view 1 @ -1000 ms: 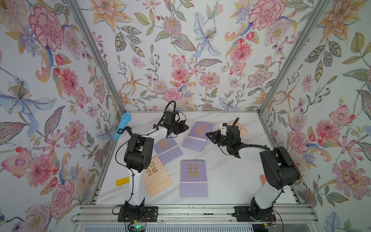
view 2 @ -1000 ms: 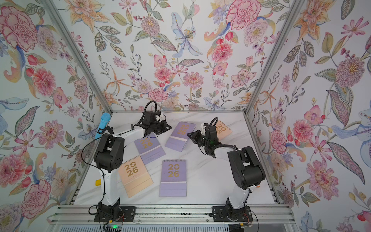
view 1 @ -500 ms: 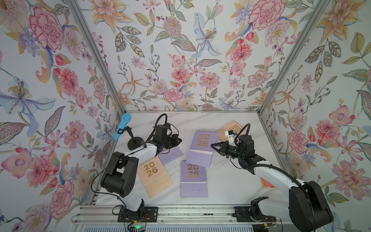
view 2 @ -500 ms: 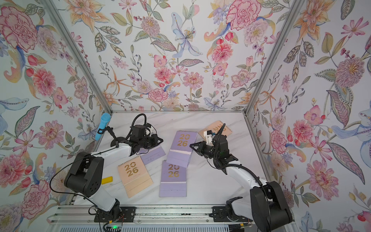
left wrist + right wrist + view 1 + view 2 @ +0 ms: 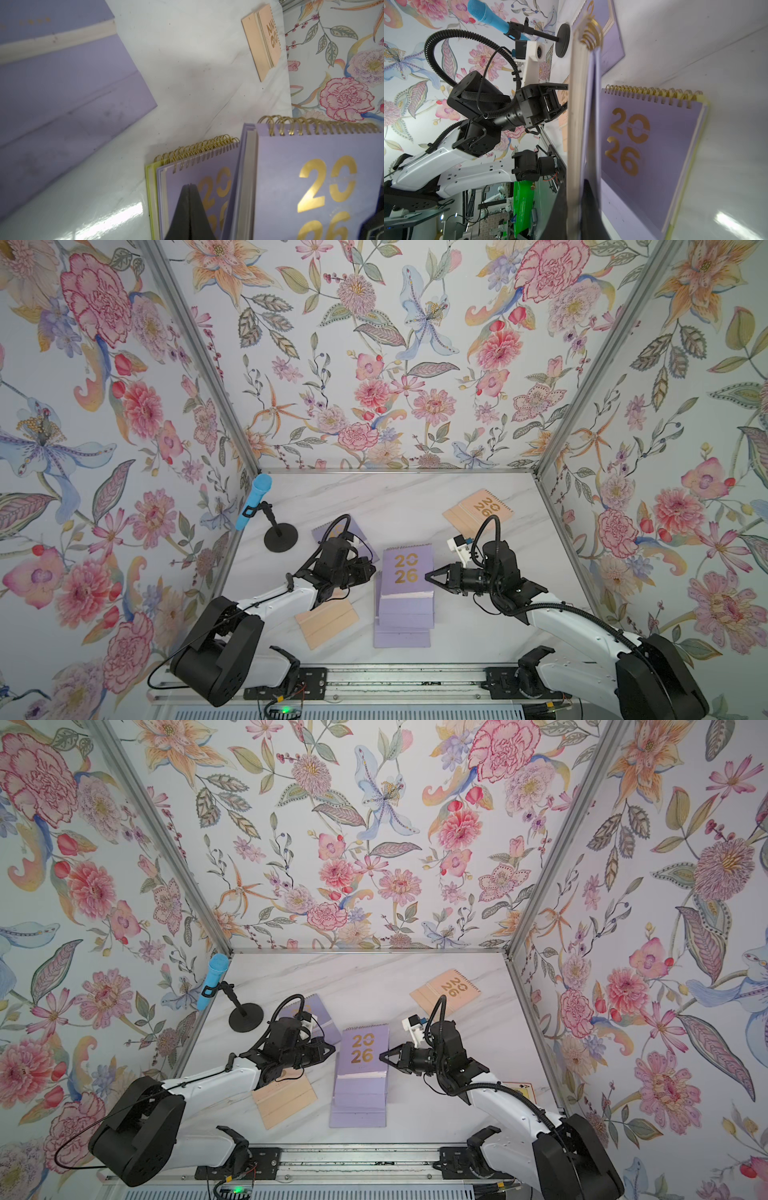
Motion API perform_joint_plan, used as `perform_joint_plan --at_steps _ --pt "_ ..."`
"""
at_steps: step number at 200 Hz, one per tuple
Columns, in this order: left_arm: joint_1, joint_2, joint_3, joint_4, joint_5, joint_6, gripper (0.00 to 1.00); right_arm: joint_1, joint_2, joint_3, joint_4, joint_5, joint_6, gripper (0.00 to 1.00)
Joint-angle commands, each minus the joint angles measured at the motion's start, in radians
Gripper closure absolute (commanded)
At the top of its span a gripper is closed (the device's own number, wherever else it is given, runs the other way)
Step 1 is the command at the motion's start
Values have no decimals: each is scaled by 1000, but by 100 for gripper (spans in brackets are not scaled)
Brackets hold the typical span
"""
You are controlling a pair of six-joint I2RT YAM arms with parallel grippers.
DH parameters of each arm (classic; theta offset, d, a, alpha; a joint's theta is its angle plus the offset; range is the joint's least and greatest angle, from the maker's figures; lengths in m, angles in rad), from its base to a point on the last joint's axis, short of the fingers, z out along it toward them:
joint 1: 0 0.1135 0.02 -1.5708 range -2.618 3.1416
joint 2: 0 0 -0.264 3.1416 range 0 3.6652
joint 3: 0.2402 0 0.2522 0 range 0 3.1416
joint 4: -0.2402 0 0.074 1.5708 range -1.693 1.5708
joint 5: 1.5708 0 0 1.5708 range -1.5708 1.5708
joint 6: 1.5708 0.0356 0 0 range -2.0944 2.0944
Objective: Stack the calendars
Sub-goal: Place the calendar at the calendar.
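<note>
Right fingers (image 5: 440, 571) pinch a lavender calendar (image 5: 407, 572) by its right edge over the centre pile (image 5: 402, 626), left fingers (image 5: 197, 218) shut empty beside it; next it likely needs lowering squarely, then release.

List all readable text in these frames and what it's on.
"20 26", gold: upper lavender calendar.
"20 26", gold: lower lavender calendar.
"20 26", gold: far peach calendar.
Small gold print on the third lavender calendar: too blurred to read.
</note>
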Motion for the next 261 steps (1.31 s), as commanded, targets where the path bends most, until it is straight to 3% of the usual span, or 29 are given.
perform_joint_plan --at_steps 1,19,111,221,261 --pt "-14 -37 -46 29 -73 -44 100 29 18 -26 120 -23 10 100" --pt "-22 -54 -61 -18 -117 -28 100 51 31 -42 143 -17 16 100" --pt "-55 -30 -113 45 -101 -60 100 61 105 -94 294 -48 67 100" --pt "-73 -17 -139 73 -100 -77 100 59 195 -103 321 -56 53 100" --pt "-77 -33 -157 77 -101 -87 100 52 209 -108 307 -44 39 91"
